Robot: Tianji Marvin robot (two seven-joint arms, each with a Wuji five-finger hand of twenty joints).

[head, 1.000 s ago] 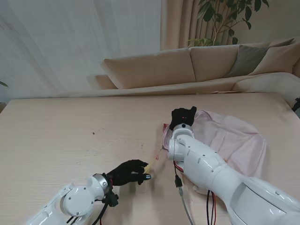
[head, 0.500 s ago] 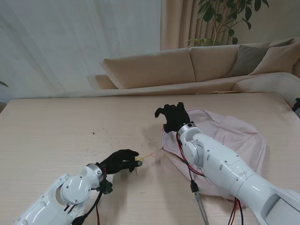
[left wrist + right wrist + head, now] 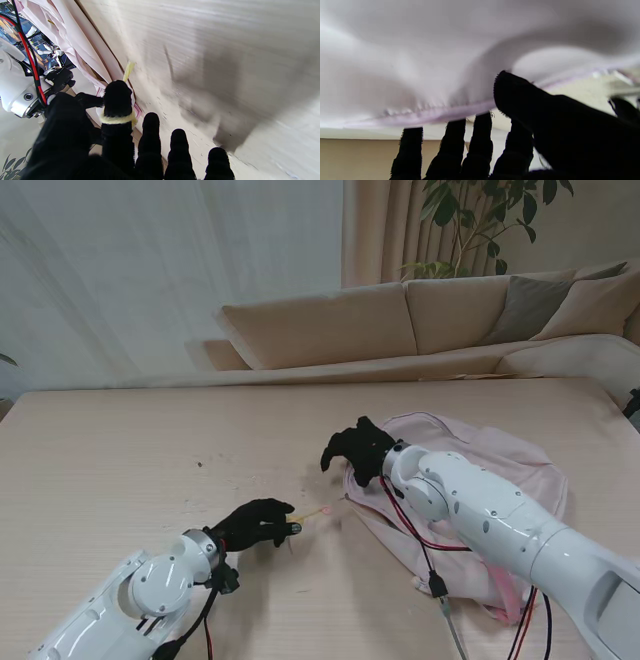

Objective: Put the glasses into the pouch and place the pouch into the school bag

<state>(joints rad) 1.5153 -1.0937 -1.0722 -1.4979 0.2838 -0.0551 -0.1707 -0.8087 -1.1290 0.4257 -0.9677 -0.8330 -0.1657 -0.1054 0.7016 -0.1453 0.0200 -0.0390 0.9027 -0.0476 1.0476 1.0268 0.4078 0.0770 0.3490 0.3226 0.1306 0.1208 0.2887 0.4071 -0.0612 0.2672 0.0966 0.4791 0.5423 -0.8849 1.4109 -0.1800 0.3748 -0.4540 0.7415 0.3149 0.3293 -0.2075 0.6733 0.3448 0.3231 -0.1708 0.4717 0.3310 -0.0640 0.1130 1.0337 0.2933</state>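
Pulling hand: the left hand [image 3: 258, 525] is sitting at the lower middle of the frame with its fingers curled, and it is holding the yellow pull cord [image 3: 315, 513]. The left wrist view is showing the cord [image 3: 128, 70] going round the index finger [image 3: 117, 100].
Reason for this hold: I am judging that the cord is running to the zipper edge of the school bag [image 3: 500, 480], so the hand is probably drawing the mouth of the bag open or closed. Which one, I cannot tell.
Other hand: the right hand [image 3: 355, 448] is hovering at the middle of the frame, just over the left edge of the bag. Its fingers are spreading wide and it is holding nothing. In its wrist view the pink cloth [image 3: 420, 62] and a lilac seam are filling the picture, blurred.
Reason for this place: it is likely waiting there to steady or lift the bag's edge.
Task's things: the bag is lying flat in the right half of the frame. The glasses and the pouch are not showing in any view; perhaps they are inside the bag, but I cannot say.
Surface: the table [image 3: 150, 450] is pale wood with light grain.
Room: a beige sofa [image 3: 330, 325], a white curtain [image 3: 150, 270] and a green plant [image 3: 480, 215] are standing farther from me, beyond the table.
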